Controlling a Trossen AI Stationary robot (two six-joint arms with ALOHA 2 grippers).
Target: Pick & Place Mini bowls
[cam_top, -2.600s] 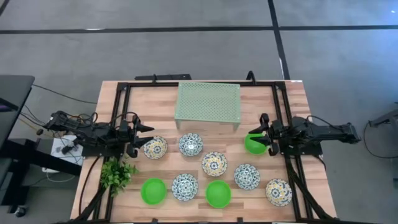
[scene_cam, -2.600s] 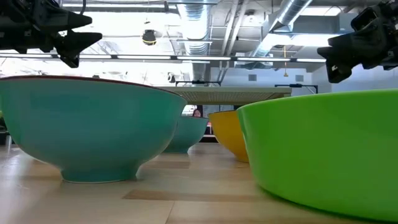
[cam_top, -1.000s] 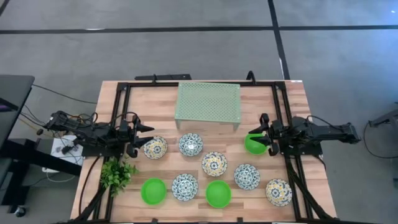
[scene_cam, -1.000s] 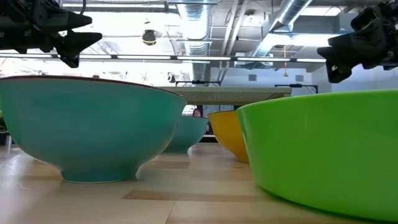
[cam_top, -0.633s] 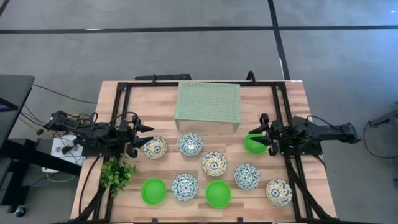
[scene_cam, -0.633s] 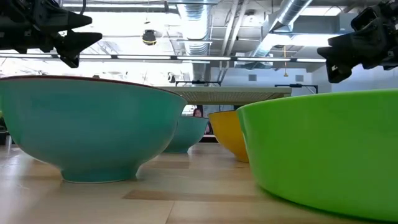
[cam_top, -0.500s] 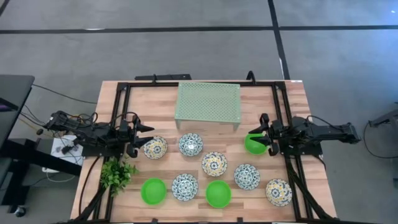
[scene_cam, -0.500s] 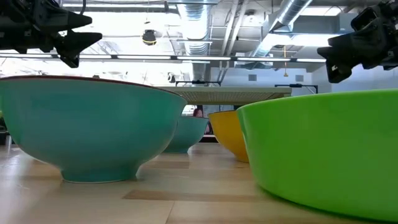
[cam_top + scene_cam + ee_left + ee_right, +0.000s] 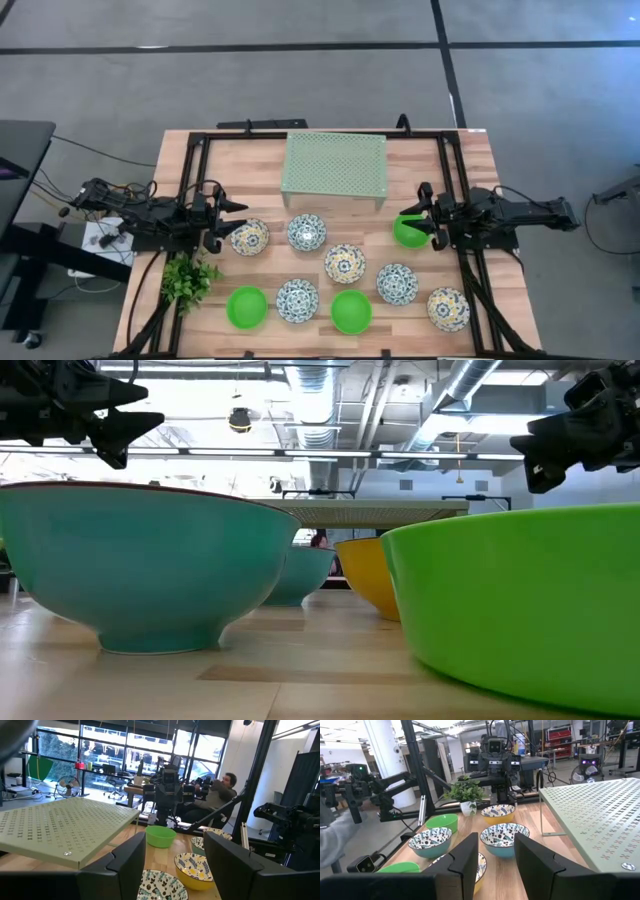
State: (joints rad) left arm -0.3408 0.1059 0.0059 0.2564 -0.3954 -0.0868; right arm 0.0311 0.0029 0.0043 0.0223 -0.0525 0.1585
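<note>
Nine mini bowls sit upright on their feet on the wooden table. Six are patterned, among them one (image 9: 249, 237) near the left side and one (image 9: 307, 232) beside it. Three are plain green: one (image 9: 247, 306), one (image 9: 351, 311) and one (image 9: 409, 231). My left gripper (image 9: 225, 224) hovers open at the table's left, beside the leftmost patterned bowl (image 9: 162, 887). My right gripper (image 9: 420, 217) hovers open at the table's right, over the far-right green bowl. In the low view both grippers, left (image 9: 110, 420) and right (image 9: 560, 440), hang well above the bowl rims.
A pale green perforated rack (image 9: 334, 168) stands on legs at the far middle of the table. A small leafy plant (image 9: 188, 280) sits near the left front corner. Black frame rails (image 9: 452, 180) run along both sides. A person (image 9: 220, 790) sits beyond the table's right side.
</note>
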